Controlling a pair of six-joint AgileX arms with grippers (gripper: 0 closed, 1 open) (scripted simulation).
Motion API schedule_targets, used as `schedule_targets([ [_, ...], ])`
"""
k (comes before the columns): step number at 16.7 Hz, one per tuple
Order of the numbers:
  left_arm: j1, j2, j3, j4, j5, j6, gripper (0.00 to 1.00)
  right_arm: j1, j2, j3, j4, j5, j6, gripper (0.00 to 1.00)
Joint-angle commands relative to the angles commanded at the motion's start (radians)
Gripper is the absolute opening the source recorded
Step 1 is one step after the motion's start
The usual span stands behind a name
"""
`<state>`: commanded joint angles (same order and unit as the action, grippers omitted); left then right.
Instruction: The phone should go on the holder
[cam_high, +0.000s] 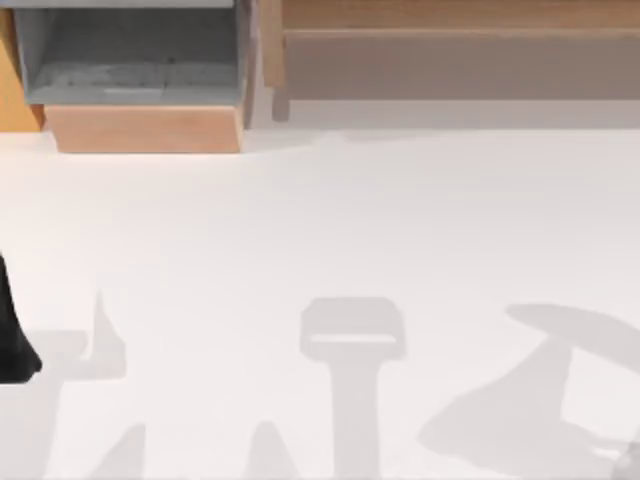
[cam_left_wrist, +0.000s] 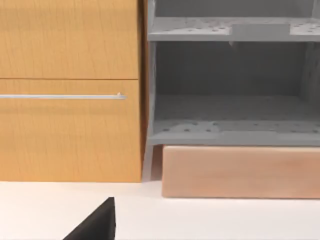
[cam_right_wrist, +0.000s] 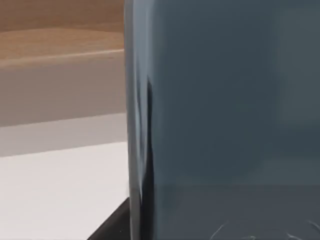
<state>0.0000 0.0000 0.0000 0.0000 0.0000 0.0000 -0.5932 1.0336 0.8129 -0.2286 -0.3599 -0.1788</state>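
Phone (cam_right_wrist: 220, 110) stands close before the right wrist camera as a glossy dark blue-grey slab, its long rounded edge upright over the white worktop (cam_right_wrist: 55, 195), a wooden ledge (cam_right_wrist: 55, 45) behind it; whether the right jaws grip it I cannot tell; left arm (cam_high: 12, 335) sits at the worktop's left edge, a dark part of it (cam_left_wrist: 97, 222) low in its own wrist view, jaw state unclear; a grey shelf unit (cam_high: 130, 55) and wooden cabinet (cam_left_wrist: 67, 90) line the far edge.
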Motion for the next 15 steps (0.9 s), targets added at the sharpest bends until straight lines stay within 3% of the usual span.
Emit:
schedule_targets([
  [6,0.000,0.000,0.000,0.000,0.000,0.000,1.00,-0.106,-0.045,-0.154,0.104,-0.054,-0.048,0.00],
  [15,0.000,0.000,0.000,0.000,0.000,0.000,1.00,-0.109,-0.044,-0.207,0.122,-0.071,-0.052,0.00],
])
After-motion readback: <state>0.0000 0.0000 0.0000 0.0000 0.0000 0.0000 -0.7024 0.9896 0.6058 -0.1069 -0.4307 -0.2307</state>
